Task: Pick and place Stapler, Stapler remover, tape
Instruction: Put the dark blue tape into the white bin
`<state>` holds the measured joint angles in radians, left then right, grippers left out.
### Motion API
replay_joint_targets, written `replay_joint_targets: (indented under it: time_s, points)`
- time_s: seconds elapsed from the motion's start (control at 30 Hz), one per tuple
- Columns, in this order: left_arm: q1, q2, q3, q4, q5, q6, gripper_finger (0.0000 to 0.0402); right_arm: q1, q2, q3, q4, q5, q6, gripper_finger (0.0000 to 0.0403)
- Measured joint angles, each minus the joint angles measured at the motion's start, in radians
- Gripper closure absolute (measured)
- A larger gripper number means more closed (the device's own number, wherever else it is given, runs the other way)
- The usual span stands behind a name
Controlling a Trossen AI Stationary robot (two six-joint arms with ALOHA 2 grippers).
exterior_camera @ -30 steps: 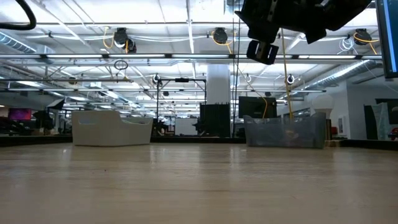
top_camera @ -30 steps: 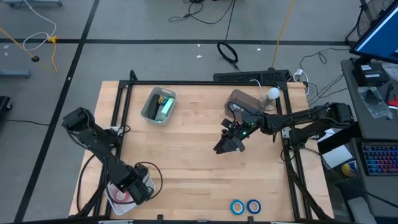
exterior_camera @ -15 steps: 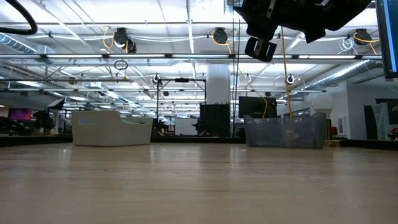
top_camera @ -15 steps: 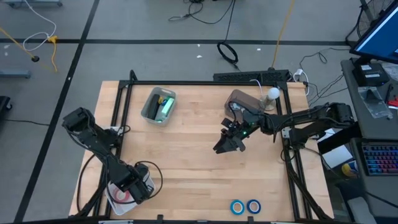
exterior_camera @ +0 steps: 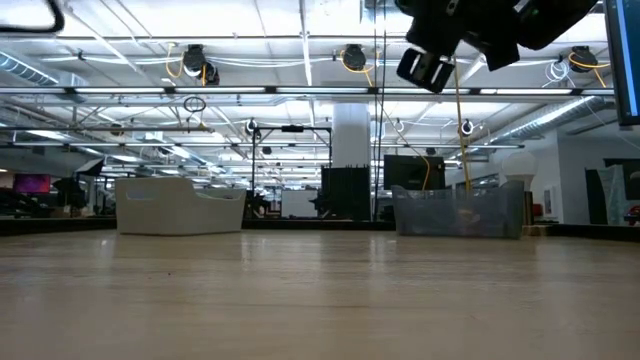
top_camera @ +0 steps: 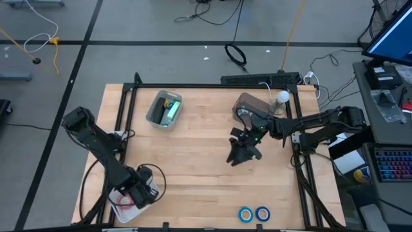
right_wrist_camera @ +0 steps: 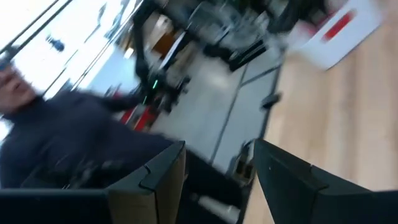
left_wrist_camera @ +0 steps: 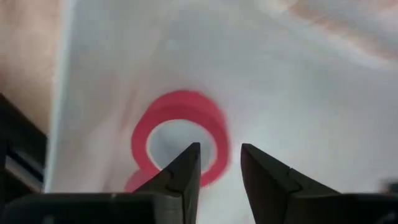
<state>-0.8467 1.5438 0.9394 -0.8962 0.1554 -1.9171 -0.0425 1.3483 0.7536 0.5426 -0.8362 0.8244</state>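
Note:
A red tape roll (left_wrist_camera: 180, 134) lies flat in the white tray (top_camera: 121, 205) at the table's near left corner; the edge of a second red roll (left_wrist_camera: 138, 180) shows beside it. My left gripper (left_wrist_camera: 219, 163) points down just over the first roll, open, its fingers either side of the ring's wall without touching it. Two blue tape rolls (top_camera: 253, 214) lie flat at the near edge, right of centre. My right gripper (top_camera: 243, 153) hangs open above mid-table, holding nothing (right_wrist_camera: 217, 158). I cannot make out the stapler or the stapler remover.
A clear bin (top_camera: 164, 108) holding something green stands at the far left. A grey-brown bin (top_camera: 248, 103) stands at the far right, just behind my right gripper. A black frame (top_camera: 212, 85) runs along the table's edges. A blurred person (right_wrist_camera: 56, 143) shows beyond the table.
My right gripper has turned about at the wrist above mid-table and stayed where it was. My left arm has shifted slightly over the white tray.

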Motion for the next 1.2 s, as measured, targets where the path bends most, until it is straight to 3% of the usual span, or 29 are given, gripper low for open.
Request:
replay_joint_targets:
  time_s: [0.13,0.3,0.4,0.5,0.67,0.87,1.03,1.2]
  points:
    - [0.013,-0.128,0.0,0.001,-0.144,-0.021,0.0285,0.013,-0.013,0.0,-0.003,-0.095,-0.003,0.0216]
    - [0.029,-0.312,0.0,0.039,-0.483,0.077,0.0284,0.076,-0.079,0.0,-0.129,-0.128,-0.017,0.0216]
    - [0.052,-0.391,0.0,0.107,-0.674,0.244,0.0284,0.139,-0.144,0.0,-0.329,-0.053,-0.045,0.0216]
    - [0.097,-0.44,0.0,0.163,-0.775,0.411,0.0284,0.225,-0.208,0.0,-0.532,0.062,-0.044,0.0216]
    - [0.215,-0.466,0.0,0.253,-0.787,0.666,0.0284,0.401,-0.284,0.0,-0.71,0.283,0.078,0.0216]
    - [0.352,-0.465,0.0,0.349,-0.785,0.938,0.0284,0.611,-0.286,0.0,-0.786,0.513,0.306,0.0216]
    - [0.437,-0.465,0.0,0.353,-0.77,1.046,0.0284,0.736,-0.231,0.037,-0.885,0.627,0.475,0.0216]
    - [0.507,-0.465,0.0,0.354,-0.669,1.124,0.0284,0.816,-0.145,0.141,-1.049,0.691,0.57,0.0216]
